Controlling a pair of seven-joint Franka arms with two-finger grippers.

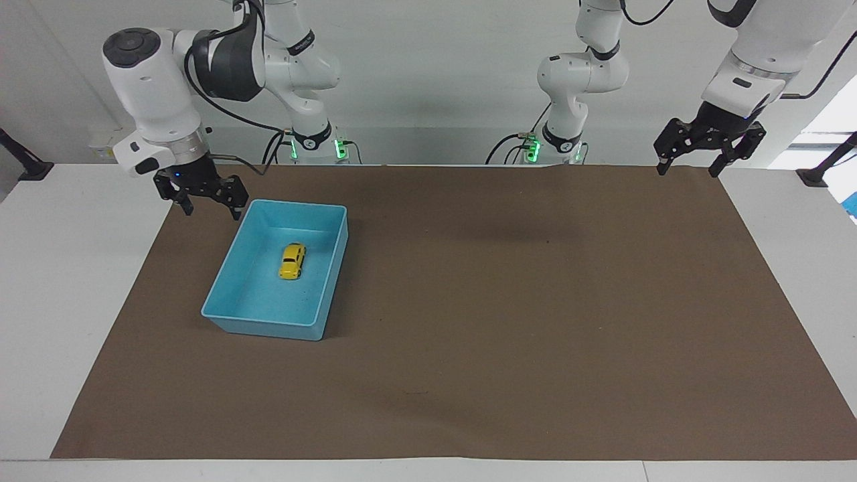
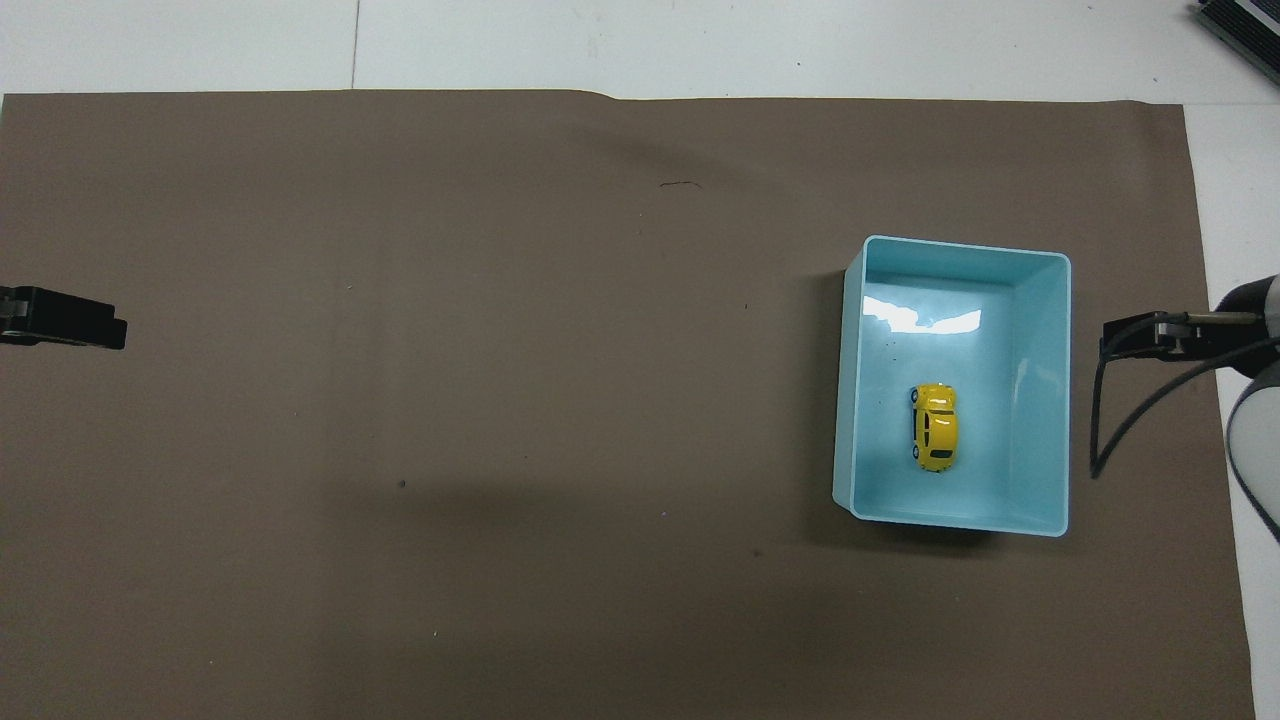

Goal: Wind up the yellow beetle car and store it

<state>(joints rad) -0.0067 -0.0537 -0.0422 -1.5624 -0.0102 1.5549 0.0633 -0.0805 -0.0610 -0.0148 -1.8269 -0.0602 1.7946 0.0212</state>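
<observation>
The yellow beetle car point(image 1: 292, 260) lies on its wheels on the floor of the light blue bin point(image 1: 268, 329), apart from both grippers. It also shows in the overhead view point(image 2: 936, 427), in the half of the bin point(image 2: 849, 400) nearer to the robots. My right gripper point(image 1: 209, 209) is open and empty, raised over the mat beside the bin's corner, toward the right arm's end of the table; it shows in the overhead view point(image 2: 1130, 336). My left gripper point(image 1: 687, 167) is open and empty, waiting over the mat's edge at the left arm's end.
A brown mat point(image 1: 502, 301) covers most of the white table point(image 1: 67, 281). A black cable point(image 2: 1105, 430) hangs from the right wrist beside the bin. The left gripper's tip point(image 2: 95, 332) shows at the overhead view's edge.
</observation>
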